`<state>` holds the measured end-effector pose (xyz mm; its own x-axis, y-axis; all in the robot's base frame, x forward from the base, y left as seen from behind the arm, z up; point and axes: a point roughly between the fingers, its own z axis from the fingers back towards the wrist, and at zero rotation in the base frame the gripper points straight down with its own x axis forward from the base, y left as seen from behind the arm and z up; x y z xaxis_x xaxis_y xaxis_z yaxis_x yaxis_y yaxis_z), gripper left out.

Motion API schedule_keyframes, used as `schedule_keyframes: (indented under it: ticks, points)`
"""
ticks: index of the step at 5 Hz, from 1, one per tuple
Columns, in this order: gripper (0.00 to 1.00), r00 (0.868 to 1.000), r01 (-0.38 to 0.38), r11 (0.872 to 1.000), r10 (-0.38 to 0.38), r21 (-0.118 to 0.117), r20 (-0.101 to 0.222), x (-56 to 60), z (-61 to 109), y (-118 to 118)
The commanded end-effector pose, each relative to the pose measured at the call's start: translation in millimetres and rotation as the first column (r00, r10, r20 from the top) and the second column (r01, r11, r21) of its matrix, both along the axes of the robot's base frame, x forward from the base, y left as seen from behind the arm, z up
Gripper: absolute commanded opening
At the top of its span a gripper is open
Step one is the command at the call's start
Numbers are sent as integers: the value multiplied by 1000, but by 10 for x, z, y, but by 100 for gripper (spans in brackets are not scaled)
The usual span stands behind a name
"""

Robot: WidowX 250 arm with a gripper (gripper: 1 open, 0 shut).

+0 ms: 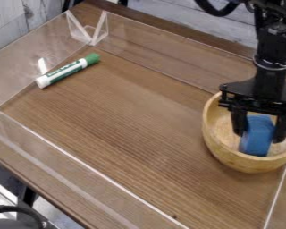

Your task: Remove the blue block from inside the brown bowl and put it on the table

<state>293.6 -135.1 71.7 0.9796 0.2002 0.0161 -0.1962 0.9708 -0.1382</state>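
Arm: black, coming down from the top right, pointing straight down into the bowl.
Gripper (260, 128): right over the bowl at the right edge of the tabletop, its black fingers (239, 117) reaching below the rim.
Jaws: closed on the block, one finger on each side of it, so it's a grip.
Block (259, 135): blue, upright, inside the bowl, its upper part between the fingers and its lower part showing against the bowl's inner wall. Whether its base touches the bowl's floor or hangs just clear, I cannot tell.
Bowl (220, 141): round, light brown wood, thick rim, sitting on the tabletop at the right, near the near-right acrylic wall.
Tabletop (133, 125): brown wood grain, wide bare stretch across the middle and left.
Walls (26, 54): low clear acrylic along the edges, with a folded clear corner piece at the far left.
Marker (68, 70): white body, green cap, lying flat at the far left, well apart from the bowl, its green end pointing to the far right.
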Motion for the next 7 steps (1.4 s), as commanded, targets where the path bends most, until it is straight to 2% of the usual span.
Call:
schedule_keyframes:
  ticks: [1,7]
  points:
    - [0,996,1,999,2,-38,85,96,304,-26]
    - [0,997,26,999,-24,-31,67,46,342,12]
